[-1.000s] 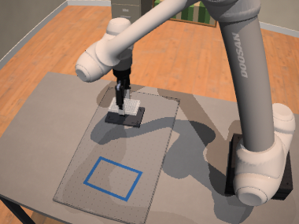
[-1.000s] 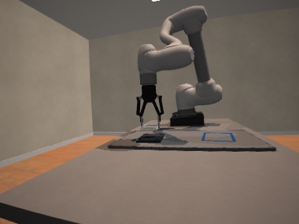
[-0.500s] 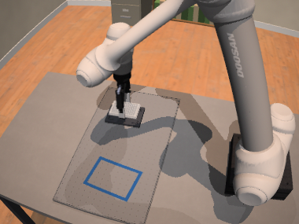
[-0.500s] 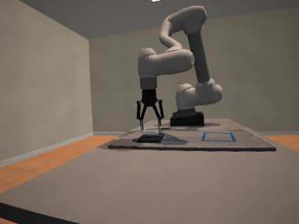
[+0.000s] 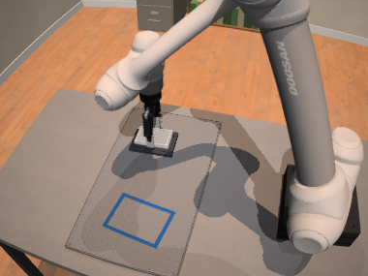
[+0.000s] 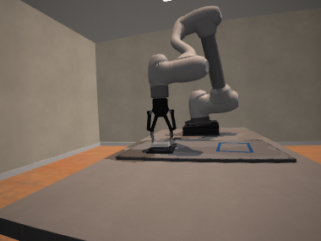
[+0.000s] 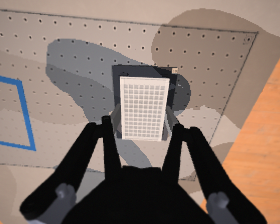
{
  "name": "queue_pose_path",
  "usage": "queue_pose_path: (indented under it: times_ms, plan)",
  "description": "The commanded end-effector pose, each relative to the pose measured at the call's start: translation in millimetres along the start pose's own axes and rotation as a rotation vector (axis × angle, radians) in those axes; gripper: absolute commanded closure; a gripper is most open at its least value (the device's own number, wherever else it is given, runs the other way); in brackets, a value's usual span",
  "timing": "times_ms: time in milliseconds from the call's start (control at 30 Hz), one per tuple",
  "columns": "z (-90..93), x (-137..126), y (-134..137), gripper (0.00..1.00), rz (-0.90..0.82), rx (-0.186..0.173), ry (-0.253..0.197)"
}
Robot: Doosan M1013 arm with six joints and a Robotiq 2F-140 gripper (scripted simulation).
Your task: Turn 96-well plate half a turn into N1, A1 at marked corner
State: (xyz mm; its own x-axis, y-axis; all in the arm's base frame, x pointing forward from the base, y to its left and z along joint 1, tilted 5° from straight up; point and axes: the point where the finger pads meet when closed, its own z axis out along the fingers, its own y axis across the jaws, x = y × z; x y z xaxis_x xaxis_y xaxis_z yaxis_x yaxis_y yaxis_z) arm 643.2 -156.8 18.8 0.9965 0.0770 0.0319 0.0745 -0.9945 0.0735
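Grey perforated deck (image 5: 194, 175) below me; my gripper (image 7: 142, 110) clamps the plate (image 7: 143, 107) by its long sides, low at nest N1 (image 5: 167, 151). Next I lower it the last bit, then let go.

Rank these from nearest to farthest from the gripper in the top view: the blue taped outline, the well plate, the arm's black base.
1. 96-well plate: between the fingers of the gripper, over the nest.
2. Blue taped outline B1: nearer the deck's front edge.
3. Black arm base: far right of the table.
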Motion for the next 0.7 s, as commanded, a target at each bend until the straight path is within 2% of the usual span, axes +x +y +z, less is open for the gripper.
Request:
queue_pose_path:
  times_ms: [0,667]
  plan:
    - [0.2,0.0,0.0,1.0,0.0,0.0,0.0]
    - [3.2,0.0,0.0,1.0,0.0,0.0,0.0]
